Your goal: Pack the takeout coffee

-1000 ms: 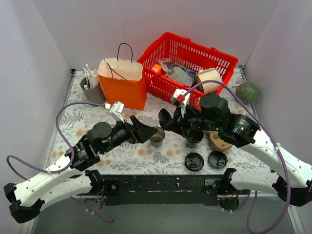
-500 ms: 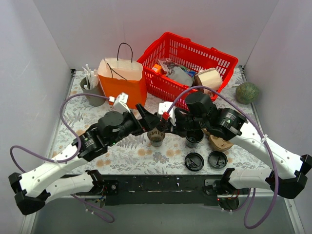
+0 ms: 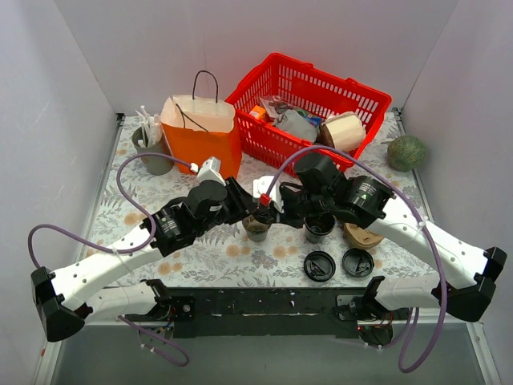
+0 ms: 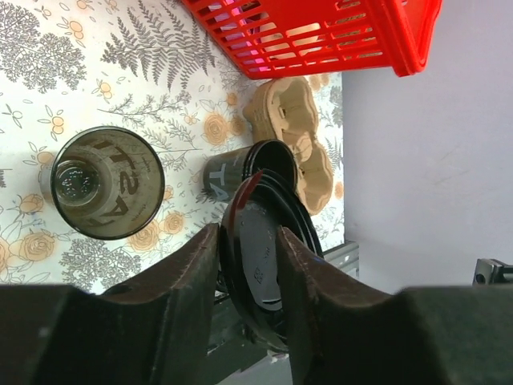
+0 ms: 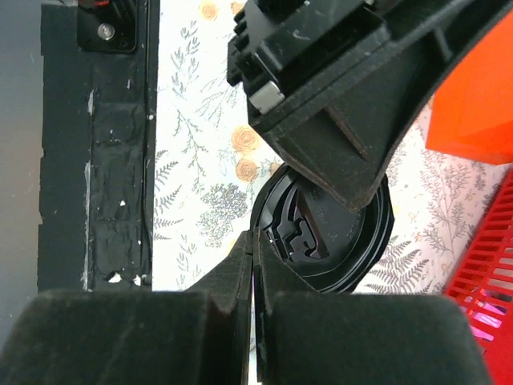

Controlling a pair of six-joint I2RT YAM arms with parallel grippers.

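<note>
I see a red basket [image 3: 321, 88], an orange paper bag [image 3: 200, 144] and a grey-green melon [image 3: 407, 151]. The tablecloth [image 3: 216, 257] is white, printed with grey ferns and orange flowers. The lid [image 4: 260, 257] is glossy black, the cup [image 4: 104, 183] dark with a brown inside, the cup carrier [image 4: 292, 132] tan.

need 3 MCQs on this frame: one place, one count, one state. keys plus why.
1. In the top view, the bag stands: A left of the basket; B inside it; C right of it.
2. Loose lids by the near edge: A one; B two; C four.
3. The lid in the air is gripped by: A one end effector; B both; C neither.

A: the orange bag sits beside the basket's left corner.
B: two black discs lie side by side.
A: only the right end effector clamps it; the left end effector is still closing.
</note>
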